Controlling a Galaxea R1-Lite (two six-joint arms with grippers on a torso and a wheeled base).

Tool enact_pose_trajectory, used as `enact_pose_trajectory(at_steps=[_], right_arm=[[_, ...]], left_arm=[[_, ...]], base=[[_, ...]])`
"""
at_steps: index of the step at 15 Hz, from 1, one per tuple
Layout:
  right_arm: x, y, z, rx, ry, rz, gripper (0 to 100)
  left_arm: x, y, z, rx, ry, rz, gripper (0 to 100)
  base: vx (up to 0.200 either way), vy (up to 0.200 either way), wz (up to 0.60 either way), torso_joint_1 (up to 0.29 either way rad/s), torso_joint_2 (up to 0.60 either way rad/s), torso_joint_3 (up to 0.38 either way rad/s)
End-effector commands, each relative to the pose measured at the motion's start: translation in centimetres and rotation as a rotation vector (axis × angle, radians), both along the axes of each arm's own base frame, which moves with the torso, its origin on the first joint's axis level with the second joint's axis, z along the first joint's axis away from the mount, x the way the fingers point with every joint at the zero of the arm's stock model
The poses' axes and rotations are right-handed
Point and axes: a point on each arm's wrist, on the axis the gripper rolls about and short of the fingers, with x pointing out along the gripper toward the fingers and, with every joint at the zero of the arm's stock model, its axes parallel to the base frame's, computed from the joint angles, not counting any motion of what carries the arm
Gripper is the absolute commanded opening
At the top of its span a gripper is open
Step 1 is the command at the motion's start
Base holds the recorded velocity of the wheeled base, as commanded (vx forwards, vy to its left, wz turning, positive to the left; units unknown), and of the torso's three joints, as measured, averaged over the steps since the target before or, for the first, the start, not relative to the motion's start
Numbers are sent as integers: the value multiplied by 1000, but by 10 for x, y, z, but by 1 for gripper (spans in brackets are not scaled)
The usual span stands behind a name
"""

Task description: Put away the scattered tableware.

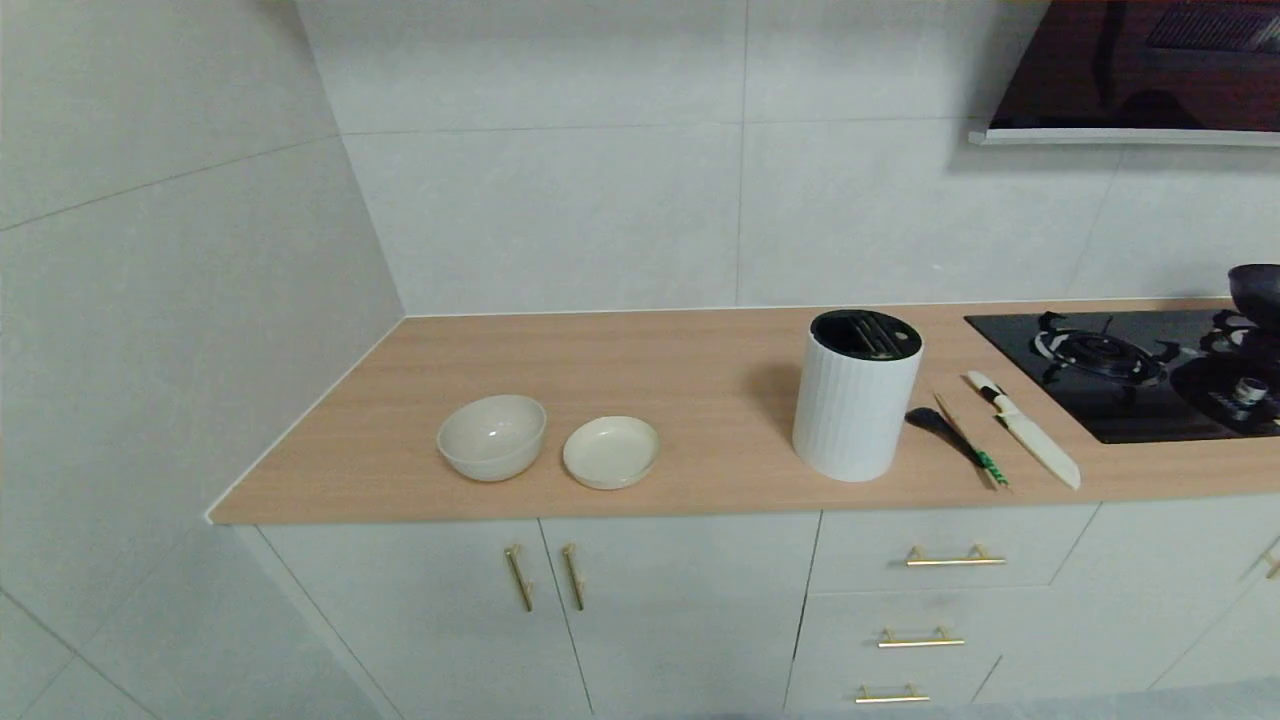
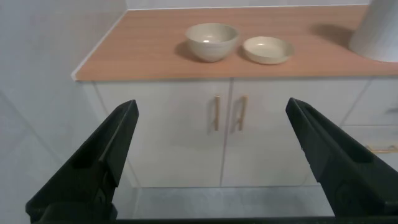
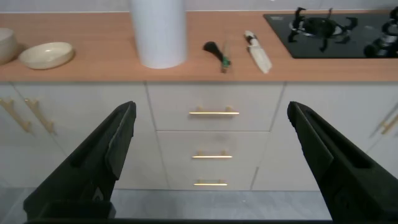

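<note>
Your left gripper (image 2: 210, 106) and right gripper (image 3: 210, 107) both gape wide. Left wrist view gives you the glossy bowl (image 2: 211, 41) and shallow dish (image 2: 267, 50) on the wood-grain counter (image 2: 143, 50); right wrist view adds the ribbed holder (image 3: 158, 34), black spoon (image 3: 211, 47) and knife (image 3: 258, 55).

Glossy ceramic bowl (image 1: 491, 436), matt wood-grain counter (image 1: 650, 360), ribbed plastic holder (image 1: 856, 420)

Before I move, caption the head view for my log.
Counter with bowl, dish, white utensil holder, and a spoon, chopsticks and knife lying beside the hob.
</note>
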Motion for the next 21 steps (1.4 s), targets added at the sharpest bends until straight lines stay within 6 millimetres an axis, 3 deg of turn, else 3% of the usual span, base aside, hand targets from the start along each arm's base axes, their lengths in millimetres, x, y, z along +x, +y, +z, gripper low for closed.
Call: enact_pose_trajectory(at_steps=[1,16,21], right_arm=[[0,0,0,-2,0,1,100],[0,0,0,-2,0,1,100],[0,0,0,0,0,-1,100]], left_arm=[[0,0,0,0,0,1,100],[0,0,0,0,0,1,100],[0,0,0,2,1,1,100]], base=[[0,200,0,7,2,-2],[0,200,0,3,2,4],[0,0,0,0,0,0]])
